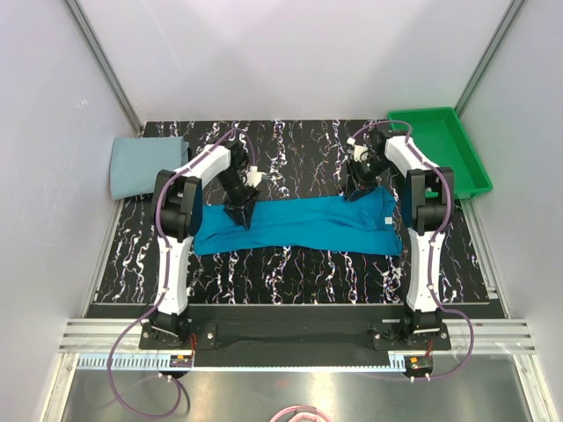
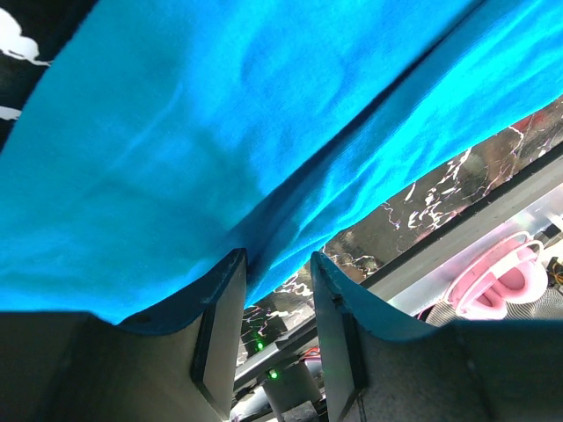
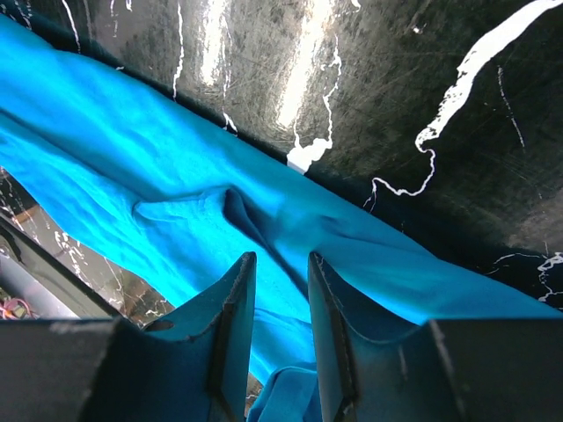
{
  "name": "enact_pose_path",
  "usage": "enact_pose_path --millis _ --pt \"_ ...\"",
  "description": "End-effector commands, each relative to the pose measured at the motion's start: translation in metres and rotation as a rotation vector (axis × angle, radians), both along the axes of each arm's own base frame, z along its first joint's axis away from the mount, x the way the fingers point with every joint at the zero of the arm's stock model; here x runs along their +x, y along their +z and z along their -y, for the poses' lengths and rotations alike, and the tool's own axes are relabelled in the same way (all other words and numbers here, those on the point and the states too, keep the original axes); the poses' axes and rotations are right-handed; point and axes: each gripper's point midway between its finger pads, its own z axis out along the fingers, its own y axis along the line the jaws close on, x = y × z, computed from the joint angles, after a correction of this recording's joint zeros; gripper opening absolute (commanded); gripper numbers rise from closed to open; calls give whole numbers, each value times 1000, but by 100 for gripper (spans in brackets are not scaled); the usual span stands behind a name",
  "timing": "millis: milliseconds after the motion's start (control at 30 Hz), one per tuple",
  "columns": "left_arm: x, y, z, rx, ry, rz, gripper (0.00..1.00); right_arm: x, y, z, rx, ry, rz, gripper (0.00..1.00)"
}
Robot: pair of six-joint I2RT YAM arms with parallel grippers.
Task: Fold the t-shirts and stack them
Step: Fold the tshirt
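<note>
The teal-blue t-shirt point(image 1: 299, 225) lies as a long folded band across the middle of the black marbled table. My left gripper point(image 1: 244, 214) points down at its left part; in the left wrist view its jaws point(image 2: 277, 255) stand apart with a fold of the teal cloth point(image 2: 220, 132) at the tips. My right gripper point(image 1: 357, 190) is over the shirt's upper right edge; its jaws point(image 3: 281, 257) also stand apart, straddling a ridge of teal cloth point(image 3: 176, 202). The pale grey-blue t-shirt point(image 1: 146, 167) lies folded at the far left, away from both grippers.
A green plastic tray point(image 1: 457, 132) stands at the back right corner, just right of the right arm. White walls and metal rails close in the table on three sides. The arm bases sit at the near edge.
</note>
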Motion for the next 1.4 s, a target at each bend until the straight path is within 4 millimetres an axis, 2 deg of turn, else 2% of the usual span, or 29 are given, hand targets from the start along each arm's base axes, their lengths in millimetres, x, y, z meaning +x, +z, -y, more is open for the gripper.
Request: enact_pose_path --millis 0,333,567,667,700,800,933,1033,1133,1167,1367 --pt "-7 16 1 -10 -4 -9 40 7 16 -10 39 21 39 37" --pt "-9 14 3 -4 -6 -19 40 1 9 -35 66 81 18 38" --pt "-7 13 1 5 -9 -11 40 -11 1 -45 68 112 -21 38" --pt "-7 13 2 1 -6 -13 40 -14 1 -45 69 119 -24 28" --pt "-7 13 2 1 -5 -14 40 -14 2 -45 68 120 -17 18" --pt "-7 13 2 2 -5 -15 40 -14 7 -43 62 117 -8 4" --pt "-5 13 3 -7 -5 -13 40 -18 23 -42 53 117 18 1" --pt "-2 15 7 -24 -1 -10 40 -27 38 -44 49 124 33 2" --pt "2 16 9 -37 -2 -7 40 -46 48 -46 55 128 22 4" --pt "2 16 9 -39 1 -9 40 -59 50 -49 55 140 8 4" --pt "4 15 12 -60 9 -18 40 -99 52 -59 53 169 -30 7"
